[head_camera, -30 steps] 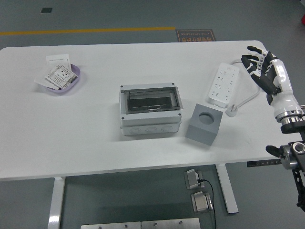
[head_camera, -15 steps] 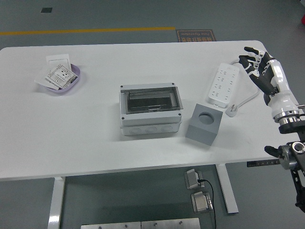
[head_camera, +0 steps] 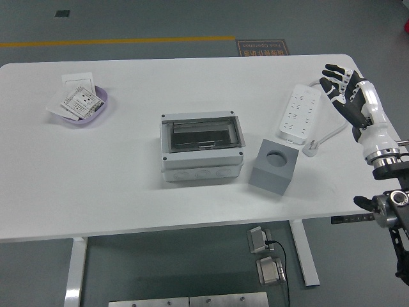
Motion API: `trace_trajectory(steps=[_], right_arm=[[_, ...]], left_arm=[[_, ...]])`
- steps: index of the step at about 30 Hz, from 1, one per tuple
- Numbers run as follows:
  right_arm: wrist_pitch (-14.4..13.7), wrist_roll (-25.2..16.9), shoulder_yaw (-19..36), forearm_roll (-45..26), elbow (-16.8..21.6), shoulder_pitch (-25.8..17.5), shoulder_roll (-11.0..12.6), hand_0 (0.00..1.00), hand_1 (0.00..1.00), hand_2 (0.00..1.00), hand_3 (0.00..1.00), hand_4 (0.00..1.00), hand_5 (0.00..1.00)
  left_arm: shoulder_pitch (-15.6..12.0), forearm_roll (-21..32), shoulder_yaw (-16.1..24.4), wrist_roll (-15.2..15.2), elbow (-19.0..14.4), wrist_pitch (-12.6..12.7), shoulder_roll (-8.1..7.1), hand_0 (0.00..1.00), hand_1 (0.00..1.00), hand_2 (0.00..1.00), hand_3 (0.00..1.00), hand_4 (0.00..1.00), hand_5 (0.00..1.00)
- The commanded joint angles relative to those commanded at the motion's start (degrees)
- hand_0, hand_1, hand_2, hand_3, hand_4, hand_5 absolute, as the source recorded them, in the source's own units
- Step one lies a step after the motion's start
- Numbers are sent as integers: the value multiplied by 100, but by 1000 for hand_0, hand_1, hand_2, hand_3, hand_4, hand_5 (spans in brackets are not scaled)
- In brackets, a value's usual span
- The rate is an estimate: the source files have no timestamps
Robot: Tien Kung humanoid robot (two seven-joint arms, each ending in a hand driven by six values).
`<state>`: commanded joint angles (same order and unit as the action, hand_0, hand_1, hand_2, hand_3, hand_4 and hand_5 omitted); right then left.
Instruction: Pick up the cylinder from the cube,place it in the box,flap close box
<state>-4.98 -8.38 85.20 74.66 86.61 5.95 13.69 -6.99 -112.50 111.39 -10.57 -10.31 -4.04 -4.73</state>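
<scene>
A white table (head_camera: 96,185) fills most of the room's middle, and the robot's right hand (head_camera: 350,97) hangs over its far right corner, fingers (head_camera: 332,71) spread apart and holding nothing, the palm turned toward the table's centre. It sits just to the right of a white power strip (head_camera: 298,113), not touching it; the strip's cable (head_camera: 332,132) loops back toward the near side and ends in a white plug (head_camera: 310,148). Near the middle of the table stands the box (head_camera: 201,148), a pale grey enclosure with a smoky transparent flap lying flat over its top; from here it looks shut, and I cannot make out anything inside through the tinted cover. Just to its right, slightly nearer the front edge and turned at an angle, sits the grey cube (head_camera: 273,165), with a round hole in its top face. The hole looks dark and hollow, and I cannot see the cylinder there or anywhere on the table. Far off at the left is a shallow lilac dish (head_camera: 97,110) holding white cards (head_camera: 78,101) printed with small dark markings, too small to read. On the floor beyond the table lies a brown sign (head_camera: 262,47) with pale lettering I cannot decipher, beside a yellow line (head_camera: 115,41).
</scene>
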Motion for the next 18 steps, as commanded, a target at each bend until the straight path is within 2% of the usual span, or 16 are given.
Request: trace_trajectory(steps=[18], right_arm=[[-5,-125,-49,-300,25,25,-11,846,754,784,782,894,552]], left_arm=[[-6,35,-34,-6,0,0,-3,591,659,606,601,668,294]])
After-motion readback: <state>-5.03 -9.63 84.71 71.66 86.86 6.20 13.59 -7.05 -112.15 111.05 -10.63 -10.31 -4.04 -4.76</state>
